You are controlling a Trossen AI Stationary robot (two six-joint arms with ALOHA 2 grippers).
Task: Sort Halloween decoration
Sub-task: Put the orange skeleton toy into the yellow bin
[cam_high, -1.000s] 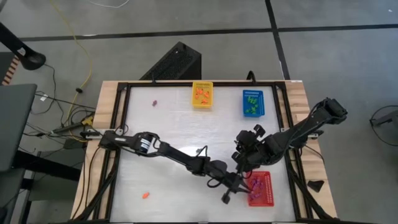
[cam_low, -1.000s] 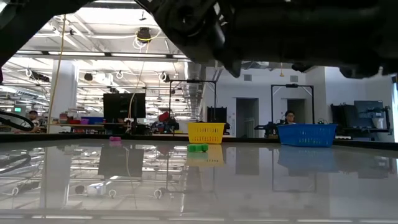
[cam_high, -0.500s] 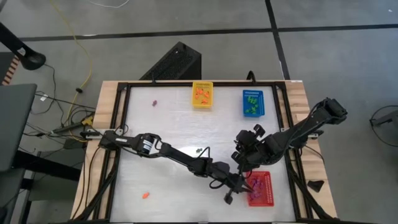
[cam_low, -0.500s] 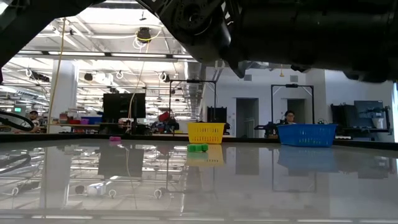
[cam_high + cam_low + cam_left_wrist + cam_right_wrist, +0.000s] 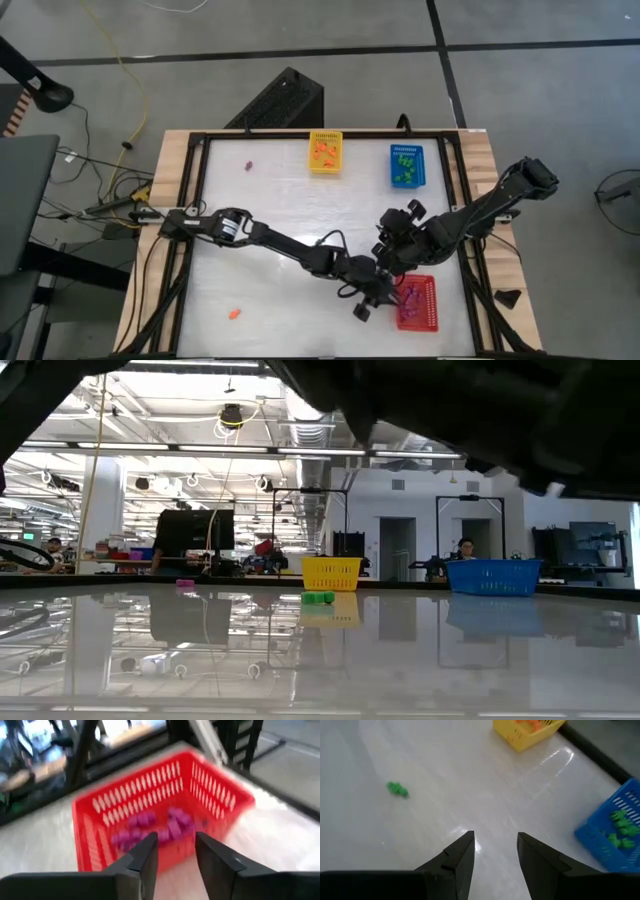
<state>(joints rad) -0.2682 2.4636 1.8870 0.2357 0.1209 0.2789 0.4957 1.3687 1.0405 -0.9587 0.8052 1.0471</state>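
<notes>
Beside the red basket's edge, left fingers gape empty (right fingers too, over bare tabletop).

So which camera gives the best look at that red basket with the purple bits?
The left wrist view: the red basket fills it, purple trinkets inside. The high view shows it small, beside the arms. The other two views miss it.

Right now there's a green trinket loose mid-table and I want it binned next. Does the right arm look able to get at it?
Probably yes. The right gripper is open and empty, and the green trinket lies on bare table ahead of it, nothing between.
</notes>
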